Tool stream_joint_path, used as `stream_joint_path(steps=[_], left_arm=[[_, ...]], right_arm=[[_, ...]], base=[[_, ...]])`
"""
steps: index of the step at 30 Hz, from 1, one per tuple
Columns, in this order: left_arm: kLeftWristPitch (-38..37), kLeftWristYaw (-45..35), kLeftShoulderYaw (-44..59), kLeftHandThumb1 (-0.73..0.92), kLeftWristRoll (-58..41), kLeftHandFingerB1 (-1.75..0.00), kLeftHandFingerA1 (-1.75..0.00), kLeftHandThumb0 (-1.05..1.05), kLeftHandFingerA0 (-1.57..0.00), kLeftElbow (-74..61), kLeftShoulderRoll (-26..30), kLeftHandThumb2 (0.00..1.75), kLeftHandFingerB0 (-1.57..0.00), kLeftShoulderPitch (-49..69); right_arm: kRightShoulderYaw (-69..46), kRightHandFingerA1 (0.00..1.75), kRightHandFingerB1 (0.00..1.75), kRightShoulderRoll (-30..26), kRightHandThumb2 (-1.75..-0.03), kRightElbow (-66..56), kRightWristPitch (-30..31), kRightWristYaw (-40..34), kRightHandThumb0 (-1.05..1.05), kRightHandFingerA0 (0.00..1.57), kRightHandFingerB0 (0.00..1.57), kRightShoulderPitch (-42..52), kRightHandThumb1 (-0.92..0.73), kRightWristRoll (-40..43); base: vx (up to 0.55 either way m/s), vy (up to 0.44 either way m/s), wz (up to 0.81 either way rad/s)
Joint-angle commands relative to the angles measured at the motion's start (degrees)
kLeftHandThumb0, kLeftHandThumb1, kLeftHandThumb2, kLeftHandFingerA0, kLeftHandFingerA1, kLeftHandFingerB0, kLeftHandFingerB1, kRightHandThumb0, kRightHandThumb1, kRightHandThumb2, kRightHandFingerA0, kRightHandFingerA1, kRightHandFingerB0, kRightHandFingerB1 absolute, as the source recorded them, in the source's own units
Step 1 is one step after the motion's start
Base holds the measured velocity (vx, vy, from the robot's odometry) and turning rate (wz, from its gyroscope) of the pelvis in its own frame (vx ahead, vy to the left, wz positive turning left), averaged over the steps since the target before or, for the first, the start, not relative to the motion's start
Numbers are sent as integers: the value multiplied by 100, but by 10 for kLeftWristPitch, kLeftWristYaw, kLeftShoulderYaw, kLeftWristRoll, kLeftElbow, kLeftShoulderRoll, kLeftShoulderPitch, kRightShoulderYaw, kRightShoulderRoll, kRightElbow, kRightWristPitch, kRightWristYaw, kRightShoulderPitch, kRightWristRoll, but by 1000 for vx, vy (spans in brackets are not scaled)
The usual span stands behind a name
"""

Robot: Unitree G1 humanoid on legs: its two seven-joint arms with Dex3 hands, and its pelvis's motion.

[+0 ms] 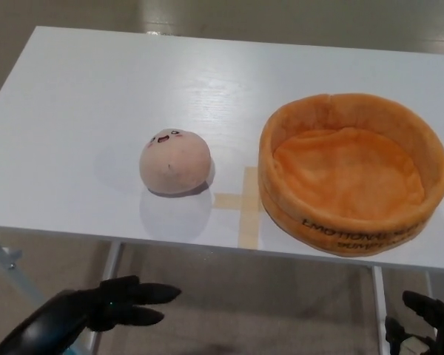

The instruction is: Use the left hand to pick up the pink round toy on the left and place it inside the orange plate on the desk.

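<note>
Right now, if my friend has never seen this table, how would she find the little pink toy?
Start at the white table. Left of the big orange plate and a tan tape cross sits the pink round toy. It alone is ball-shaped with a tiny smiling face.

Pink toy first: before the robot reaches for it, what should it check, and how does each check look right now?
1. Pink round toy sits free on the white desk, nothing on it or against it: ok.
2. Left hand holds nothing, fingers apart: ok.
3. Left hand at the toy: not ok; it is below the desk's near edge, not over the top.
4. Orange plate is empty, with room for the toy: ok.
5. Way from toy to plate: ok; only a flat tape cross lies between them.
6. Right hand out of the way: ok, low at the corner; open or shut: about half open.
</note>
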Motion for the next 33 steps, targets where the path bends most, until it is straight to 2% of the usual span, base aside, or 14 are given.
stream_joint_path(steps=[1, 4, 6, 7, 10, 11, 14, 15, 16, 21, 25, 26, 29, 33], left_arm=[[30, -53, 31, 55, -182, -35, -41, -21, -45, -223, 22, 54, -41, -50], [42, -21, 38, 55, -151, -35, -41, -22, -43, -203, -4, 54, -39, -103], [-12, 13, 45, 53, -49, -35, -41, -26, -42, -140, -34, 56, -36, -175], [-19, 26, 45, 49, -13, -34, -39, -26, -28, -111, -42, 59, -28, -204], [-34, 43, 42, 49, 45, -32, -36, -23, -23, -48, -52, 58, -23, -261], [-38, 58, 25, 51, 96, -28, -30, -10, -12, 39, -54, 55, -19, -322], [-42, 84, 9, 50, 156, -29, -26, -13, -10, 112, -53, 57, -16, -371], [-36, 111, -14, 49, 208, -27, -22, -17, 0, 173, -48, 55, -10, -411], [-38, 129, -27, 40, 237, -33, -17, -15, 0, 214, -46, 68, -6, -438], [-29, 200, -88, 37, 325, -32, -13, -13, 0, 355, -40, 65, -6, -528], [-6, 251, -145, 37, 384, -30, -8, -33, 0, 444, -39, 66, -6, -586], [1, 253, -155, 24, 389, -29, -9, -37, 0, 464, -41, 62, -4, -599], [10, 273, -183, 32, 405, -21, 0, -48, 0, 507, -47, 65, -8, -626], [34, 307, -233, 35, 434, -16, 0, -48, 0, 570, -62, 66, -4, -667]], right_arm=[[-7, 89, 53, -1, -62, 6, -12, -2, -21, 53, 43, -2, -59, 12], [-6, 90, 52, -1, -61, 7, -13, -3, -21, 55, 43, -1, -59, 11], [-2, 91, 52, 0, -62, 8, -14, -7, -22, 57, 43, 2, -58, 6], [-4, 95, 53, 1, -62, 7, -14, -5, -23, 55, 43, 3, -58, 8], [-8, 93, 52, 2, -61, 7, -12, 0, -23, 55, 44, 3, -58, 13], [-9, 90, 50, 1, -61, 8, -10, 1, -24, 54, 43, 3, -59, 13], [-7, 89, 50, 1, -60, 9, -10, -1, -23, 55, 43, 4, -59, 10], [-5, 88, 49, 0, -60, 8, -9, -2, -25, 56, 44, 4, -60, 9], [-4, 86, 50, 0, -60, 8, -8, -5, -25, 57, 46, 3, -59, 7], [-9, 85, 49, 3, -60, 8, -7, -2, -22, 54, 44, 2, -60, 13], [-6, 92, 51, 3, -62, 7, -9, 0, -23, 57, 44, 6, -58, 10], [-5, 92, 53, 3, -62, 7, -12, -2, -24, 59, 45, 6, -58, 9], [0, 86, 50, 2, -59, 8, -8, -8, -24, 58, 46, 5, -60, 2], [-7, 87, 51, 5, -59, 9, -6, -5, -22, 56, 48, 2, -59, 11]], base=[[0, 0, 0], [0, 0, 0], [0, 0, 0], [0, 0, 0], [0, 0, 0], [0, 0, 0], [0, 0, 0], [0, 0, 0], [0, 0, 0], [0, 0, 0], [0, 0, 0], [0, 0, 0], [0, 0, 0], [0, 0, 0]])
